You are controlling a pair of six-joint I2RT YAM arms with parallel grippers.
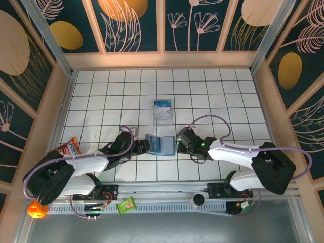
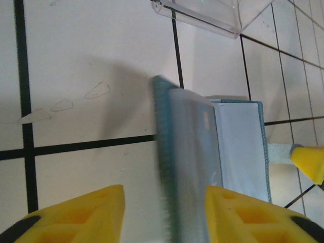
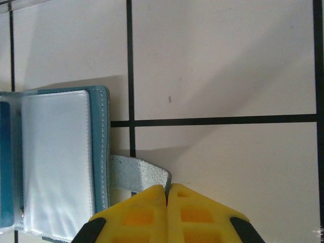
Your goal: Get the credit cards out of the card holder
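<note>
Tabletop (image 1: 101,91): card holder (image 1: 161,145) between left gripper (image 1: 146,146), right gripper (image 1: 177,145).

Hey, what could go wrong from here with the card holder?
The right end effector seems to pinch only the thin strap; it could slip out, letting the card holder slide. The left end effector is open around the raised panel; closing might just clamp the panel itself, not its contents.
</note>
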